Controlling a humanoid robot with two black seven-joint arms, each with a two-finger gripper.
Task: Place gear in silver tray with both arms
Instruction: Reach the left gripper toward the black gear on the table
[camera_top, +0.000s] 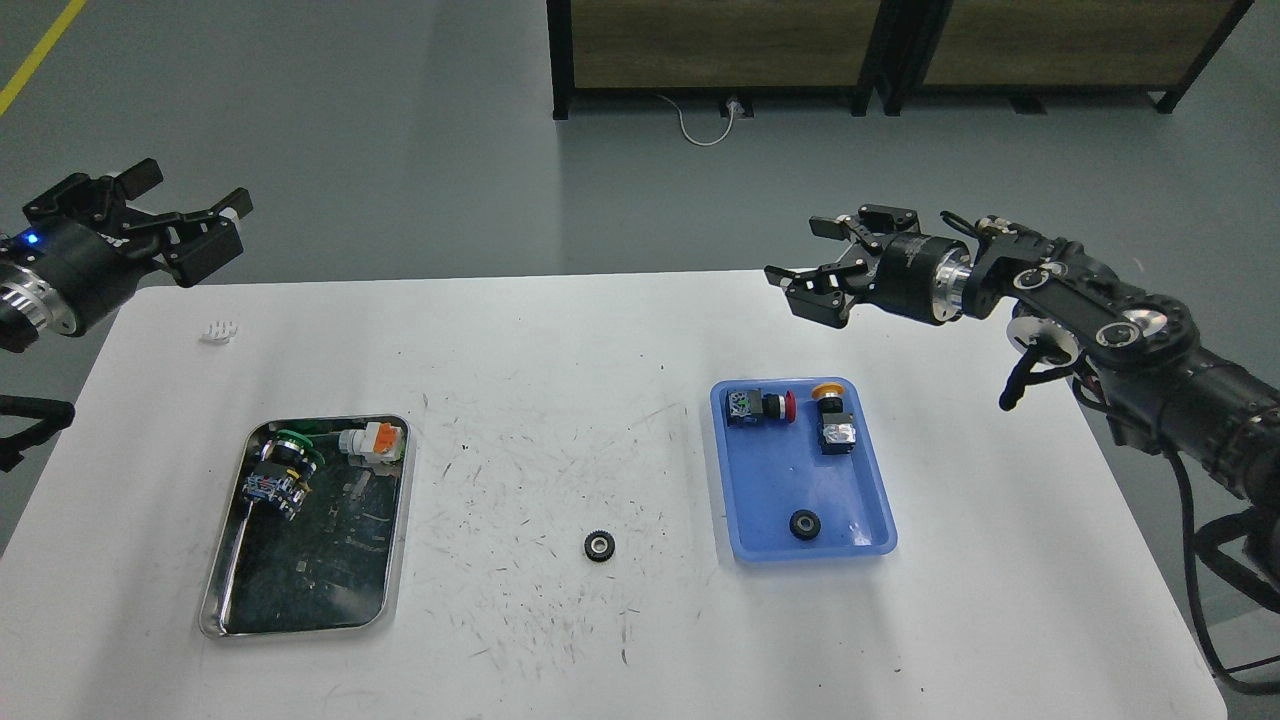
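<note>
Presently: gear (599, 546), small, rigid, likely light; I'd pinch its toothed rim; left gripper (190, 215) and right gripper (815, 255) both spread, empty.

White table (620, 350) w/ scuffed top; silver tray (232, 600) near its left edge, holding a green-capped switch (285, 470) and an orange/white part (372, 441) at the tray's far end; blue tray (860, 500) right of centre w/ a red button unit (760, 407), a yellow button unit (832, 420) and a gear (805, 524) near its front edge; 2nd gear (599, 546) lies on the bare table btwn the trays, apart from both; small white bit (220, 331) near far-left corner; left gripper (190, 215) hangs off the far-left corner, fingers spread, empty; right gripper (815, 260) hovers above the far edge, fingers apart, empty.
</note>
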